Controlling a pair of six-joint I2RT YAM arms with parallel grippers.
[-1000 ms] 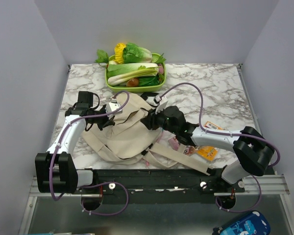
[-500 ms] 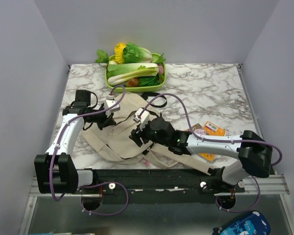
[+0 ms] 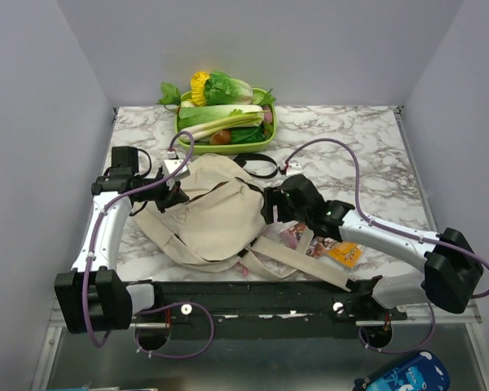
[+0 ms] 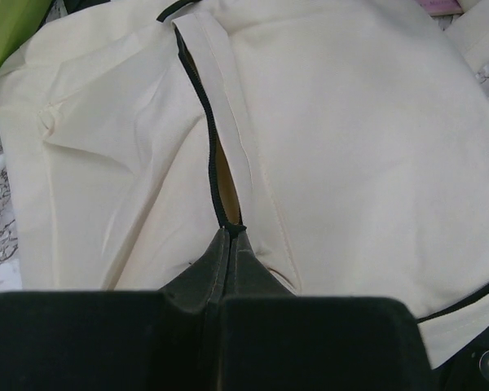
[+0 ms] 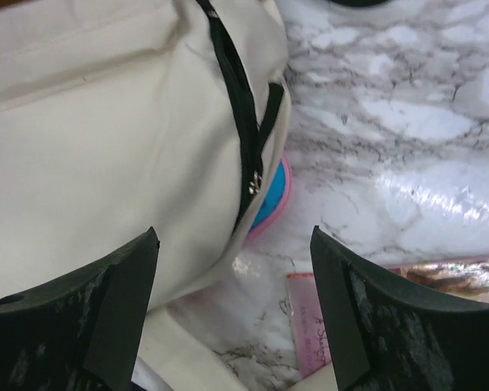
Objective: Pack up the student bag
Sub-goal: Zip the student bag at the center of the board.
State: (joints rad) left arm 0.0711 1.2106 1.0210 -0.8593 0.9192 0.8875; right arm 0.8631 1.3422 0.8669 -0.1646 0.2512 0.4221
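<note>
The student bag (image 3: 208, 216), beige canvas, lies in the middle of the marble table with its straps (image 3: 301, 265) trailing toward the near edge. My left gripper (image 3: 175, 195) is shut on the bag's zip edge (image 4: 228, 232), and the black zip line gapes slightly above it (image 4: 218, 175). Against the bag's right side, my right gripper (image 3: 269, 208) is open with nothing held. In the right wrist view, its fingers (image 5: 122, 285) flank the bag's corner (image 5: 90, 122), where a pink and blue item (image 5: 273, 195) pokes out under the zip.
At the back stands a green tray (image 3: 225, 147) of vegetables. A pink booklet (image 3: 297, 236) and an orange packet (image 3: 346, 252) lie to the right of the bag. A black strap loop (image 3: 259, 168) rests behind the bag.
My right gripper has opened wide and drawn back from over the bag to its right side. The left gripper has lifted the bag's edge slightly.
</note>
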